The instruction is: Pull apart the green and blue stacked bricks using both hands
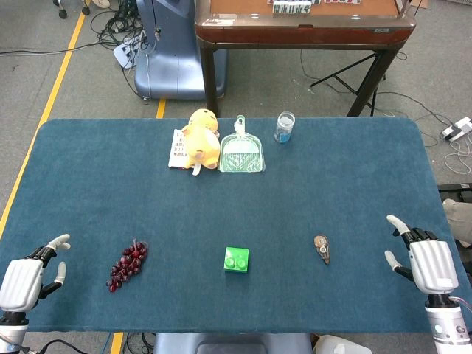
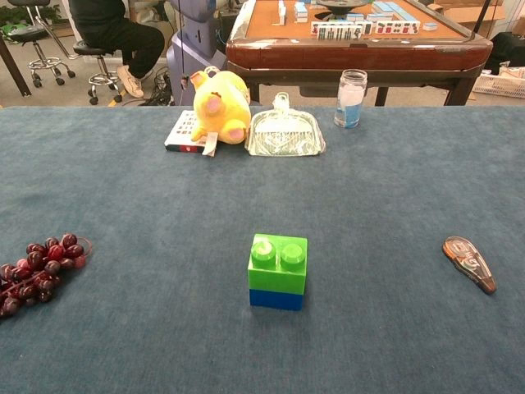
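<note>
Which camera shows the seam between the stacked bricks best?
The chest view: it sees the green brick sitting on the blue brick from the side. The head view looks down, showing only the green brick's studded top.

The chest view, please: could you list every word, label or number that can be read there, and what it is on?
None can be read.
Book under the plush: cover print too small.
Jar: blue label blurred.
Tiles on the far table: markings too small.
Bricks and tape dispenser: no text seen.

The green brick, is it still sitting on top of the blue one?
Yes, in the chest view the green brick sits squarely on the blue brick.
</note>
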`<state>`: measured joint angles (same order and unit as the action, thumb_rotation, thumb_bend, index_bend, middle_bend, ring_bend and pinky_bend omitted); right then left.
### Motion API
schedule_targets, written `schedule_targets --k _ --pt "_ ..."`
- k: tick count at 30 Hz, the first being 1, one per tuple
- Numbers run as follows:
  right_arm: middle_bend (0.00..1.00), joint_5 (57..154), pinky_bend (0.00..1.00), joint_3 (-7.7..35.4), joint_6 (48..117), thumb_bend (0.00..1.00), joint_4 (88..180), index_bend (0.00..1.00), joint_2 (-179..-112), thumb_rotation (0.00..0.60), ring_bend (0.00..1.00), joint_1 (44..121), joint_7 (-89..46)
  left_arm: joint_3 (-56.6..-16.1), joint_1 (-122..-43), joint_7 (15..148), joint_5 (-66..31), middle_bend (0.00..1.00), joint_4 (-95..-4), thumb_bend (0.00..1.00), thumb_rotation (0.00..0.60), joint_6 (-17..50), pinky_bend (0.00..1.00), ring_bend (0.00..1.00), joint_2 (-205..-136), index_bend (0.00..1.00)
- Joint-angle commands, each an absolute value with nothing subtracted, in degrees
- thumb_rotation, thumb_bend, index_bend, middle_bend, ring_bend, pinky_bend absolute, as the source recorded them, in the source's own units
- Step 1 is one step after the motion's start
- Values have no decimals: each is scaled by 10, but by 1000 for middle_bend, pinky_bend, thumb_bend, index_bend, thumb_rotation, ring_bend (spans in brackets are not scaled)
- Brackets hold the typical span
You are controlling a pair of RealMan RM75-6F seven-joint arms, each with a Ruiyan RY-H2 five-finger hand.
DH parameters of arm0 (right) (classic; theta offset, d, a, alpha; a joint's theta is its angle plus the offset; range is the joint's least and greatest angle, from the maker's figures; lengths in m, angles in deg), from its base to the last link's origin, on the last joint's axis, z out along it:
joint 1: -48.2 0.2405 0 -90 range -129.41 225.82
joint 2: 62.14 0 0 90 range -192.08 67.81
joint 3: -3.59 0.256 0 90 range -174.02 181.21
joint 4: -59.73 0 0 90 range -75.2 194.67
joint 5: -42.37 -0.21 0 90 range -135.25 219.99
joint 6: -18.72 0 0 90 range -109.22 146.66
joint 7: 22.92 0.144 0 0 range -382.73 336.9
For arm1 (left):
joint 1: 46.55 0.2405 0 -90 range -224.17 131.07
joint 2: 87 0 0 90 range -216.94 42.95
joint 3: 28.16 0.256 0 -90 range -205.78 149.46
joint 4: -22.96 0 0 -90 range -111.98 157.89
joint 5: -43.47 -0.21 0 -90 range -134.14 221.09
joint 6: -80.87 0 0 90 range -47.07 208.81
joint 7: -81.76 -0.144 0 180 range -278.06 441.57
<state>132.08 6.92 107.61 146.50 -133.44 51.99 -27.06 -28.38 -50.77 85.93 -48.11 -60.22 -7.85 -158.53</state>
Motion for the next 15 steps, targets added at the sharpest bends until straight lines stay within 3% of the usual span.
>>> schedule_targets --k 1,9,15 --pt "422 1321 470 67 1075 232 1460 173 -1344 600 400 519 -273 -283 -511 847 -483 352 -598 556 600 -74 638 404 -1588 251" --pt "336 1344 438 57 1050 190 1494 154 -1375 600 314 539 -307 -282 -508 837 -476 352 -603 557 600 -73 638 404 -1586 269" --pt "197 1364 364 58 1019 5 1569 91 -1394 600 200 567 -337 -278 -505 842 -474 352 -592 556 600 -72 637 404 -1582 275"
